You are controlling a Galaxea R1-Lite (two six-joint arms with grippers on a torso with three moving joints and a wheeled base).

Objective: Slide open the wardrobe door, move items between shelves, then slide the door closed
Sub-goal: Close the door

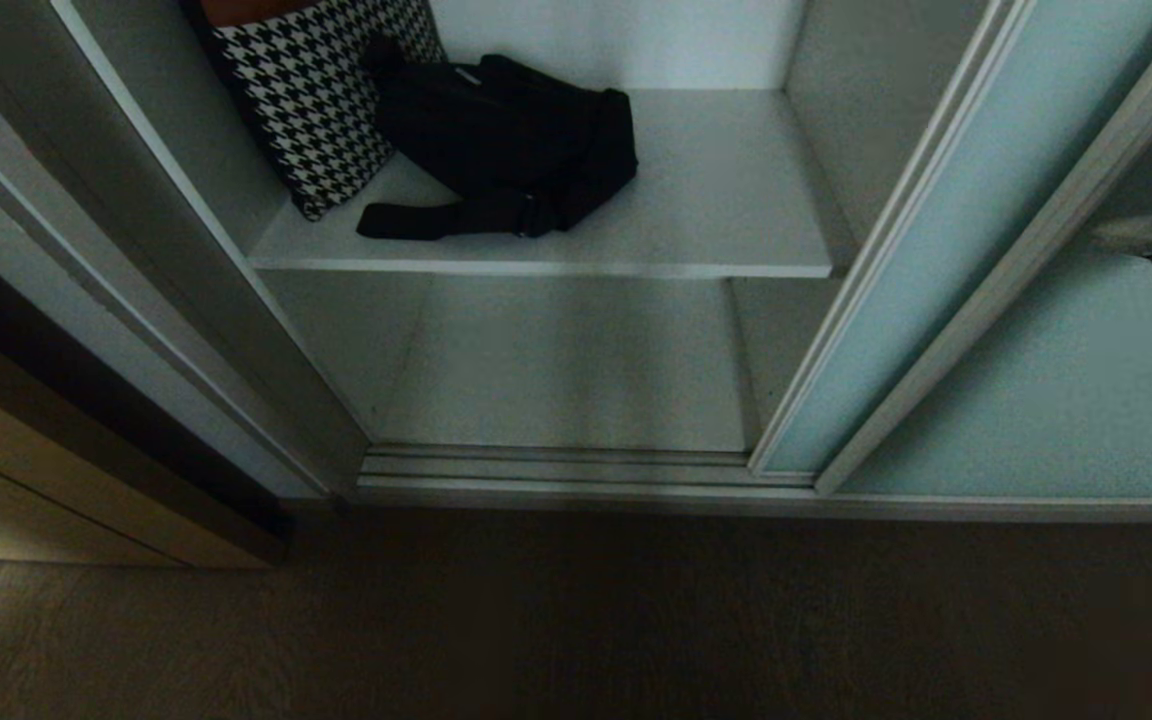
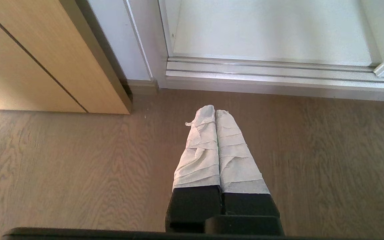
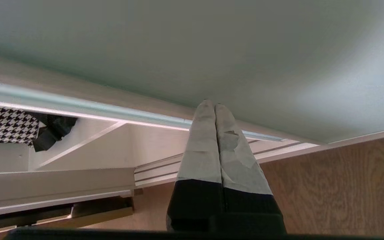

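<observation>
Pressed together and empty, my right gripper [image 3: 214, 106] sits against the sliding wardrobe door [image 3: 192, 50]; the black bag [image 1: 506, 140] lies at ten o'clock, long axis across the shelf [image 1: 716, 200].

Frosted matt glass door [image 1: 976, 260] in a silver metal frame; smooth white laminate shelf [image 1: 716, 200]; soft black cloth bag [image 1: 506, 140]; wood-grain floor [image 2: 78, 166].

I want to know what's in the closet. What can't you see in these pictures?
- Houndstooth bag: top cut off by the head view's edge.
- Black shoulder bag: mostly hidden behind the door frame in the right wrist view.
- Right gripper: only its pale taped fingertips and a dark part show at the head view's right edge.
</observation>
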